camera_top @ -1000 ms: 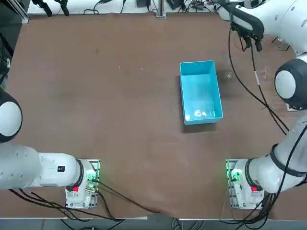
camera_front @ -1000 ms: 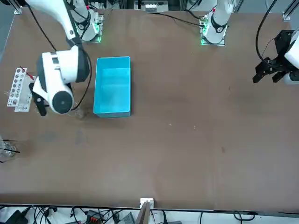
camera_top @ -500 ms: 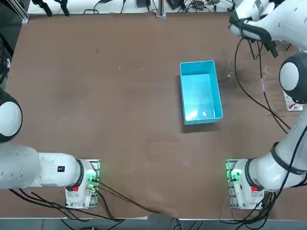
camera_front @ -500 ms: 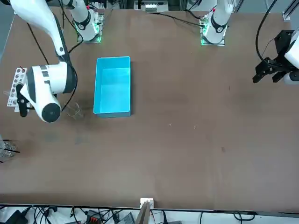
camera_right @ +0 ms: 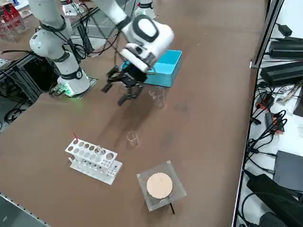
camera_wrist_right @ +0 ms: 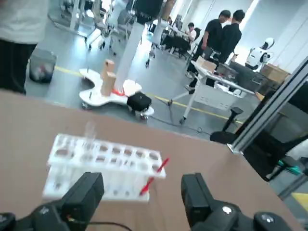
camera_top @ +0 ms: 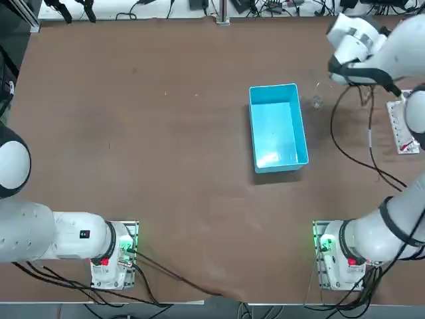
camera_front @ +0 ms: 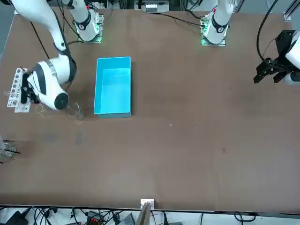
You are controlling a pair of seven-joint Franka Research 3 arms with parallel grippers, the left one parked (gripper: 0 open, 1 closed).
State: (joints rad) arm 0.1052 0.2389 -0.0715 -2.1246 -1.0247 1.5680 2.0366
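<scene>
While its fingers stand apart and empty, the right gripper (camera_wrist_right: 141, 188) hangs angled toward the white test-tube rack (camera_wrist_right: 103, 163). A clear beaker (camera_right: 157, 96) stands just beside the blue bin (camera_top: 275, 119).

My overhead camera looks straight down on the table (camera_top: 133, 100) from the arms' side; the front camera faces back across it. The raised right-side camera looks down diagonally. The wrist camera sits close behind the right gripper (camera_wrist_right: 142, 190), near the tube rack (camera_wrist_right: 103, 166) all four views share.
</scene>
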